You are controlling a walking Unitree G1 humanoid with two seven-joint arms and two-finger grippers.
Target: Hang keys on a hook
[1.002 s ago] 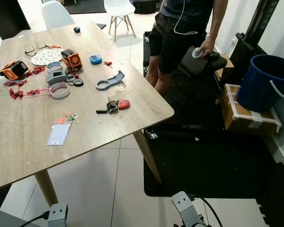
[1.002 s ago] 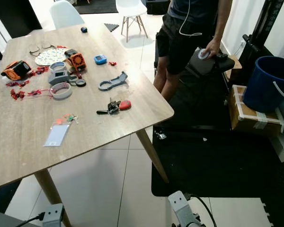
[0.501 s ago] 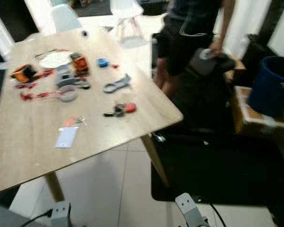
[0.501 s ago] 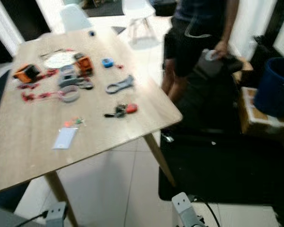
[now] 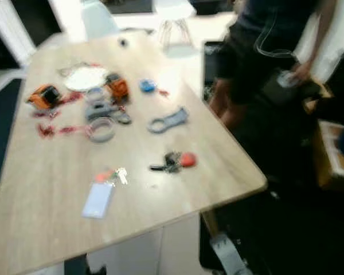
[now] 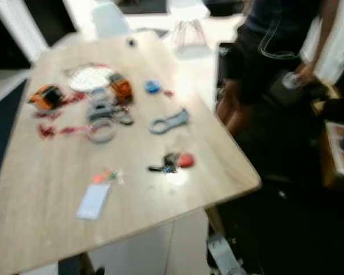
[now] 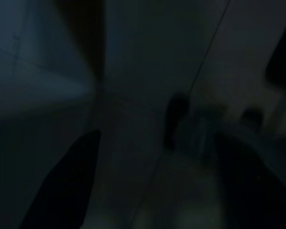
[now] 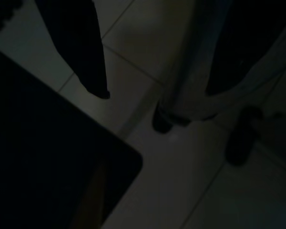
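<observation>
A cluttered wooden surface [image 5: 46,217] carries the keys [image 5: 173,162] with a red fob near its right edge, unclaimed, both arms hanging low but moving, pincer states impossible to tell.

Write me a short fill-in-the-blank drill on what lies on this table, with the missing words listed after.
1. The keys with the red fob lie on the wooden ____.
2. The fob on that bunch of keys is ____ in colour.
3. The roll of tape lies flat on the table, to the robot's ____ of the keys.
4. A person stands beside the table on the robot's ____ side.

Missing words: table; red; left; right
</observation>
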